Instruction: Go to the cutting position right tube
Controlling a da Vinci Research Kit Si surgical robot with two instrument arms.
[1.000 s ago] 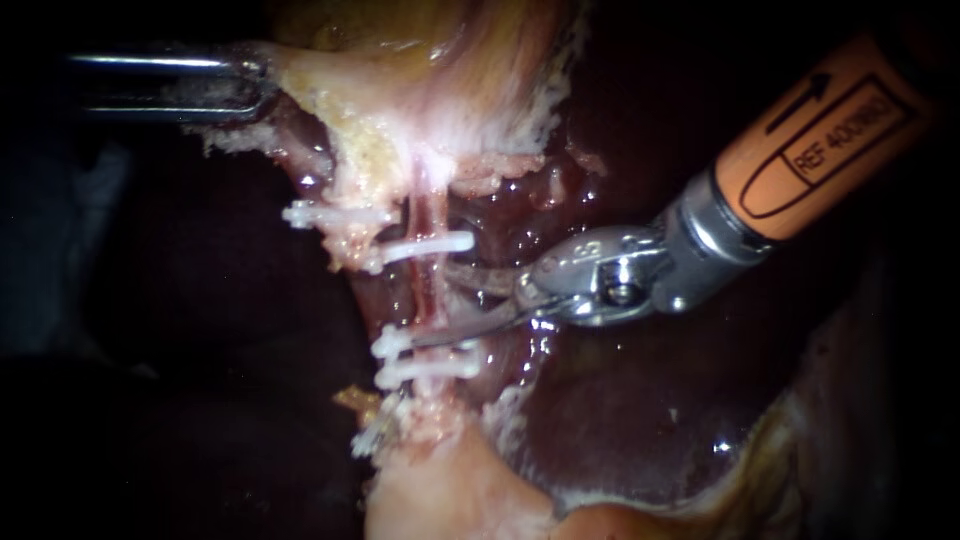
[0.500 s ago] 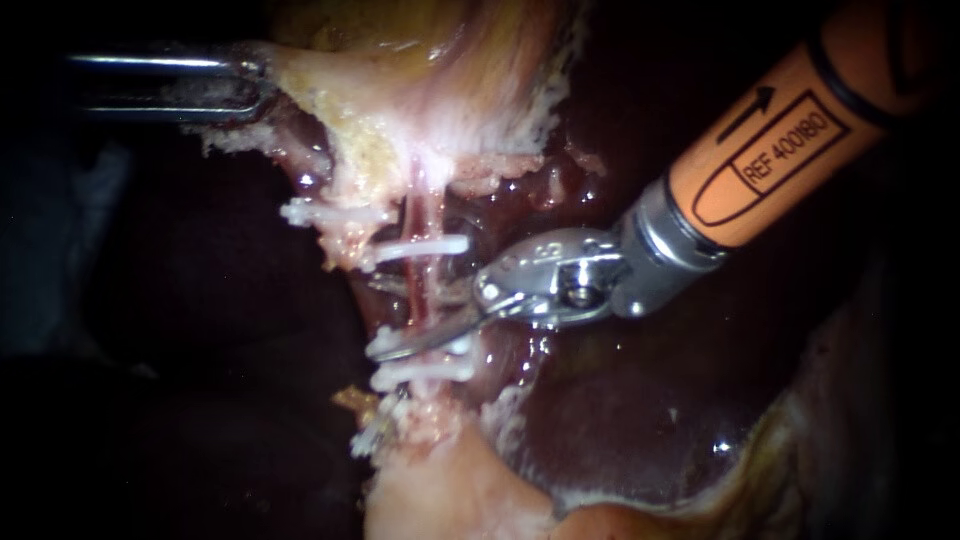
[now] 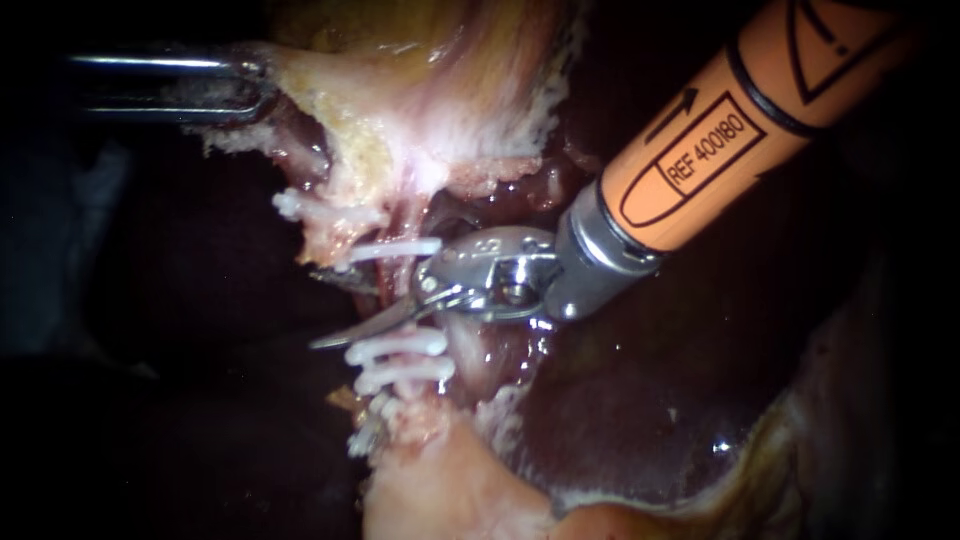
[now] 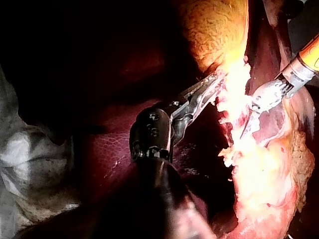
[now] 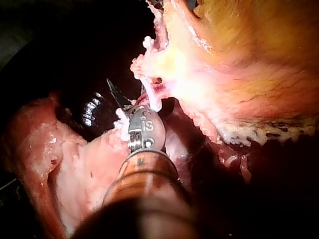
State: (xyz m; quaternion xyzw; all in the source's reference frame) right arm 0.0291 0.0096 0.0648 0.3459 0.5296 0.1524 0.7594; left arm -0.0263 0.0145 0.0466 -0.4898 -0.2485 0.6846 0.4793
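Endoscope view: right instrument [image 3: 340, 305] is slanting down from upper right, its blades standing open and pointing lower left, straddling the right tube [image 3: 402, 275]. The tube is running top to bottom, sitting between upper clip [image 3: 395, 250] and lower clips [image 3: 400, 345]. Farther back, left instrument [image 3: 258, 85] is gripping the gallbladder [image 3: 420, 110] edge, jaws clamped on it.

The left instrument [image 3: 262, 85] lies level, its claw clamped on tissue [image 3: 310, 75]; the right instrument [image 3: 330, 310] slants down, claw open.
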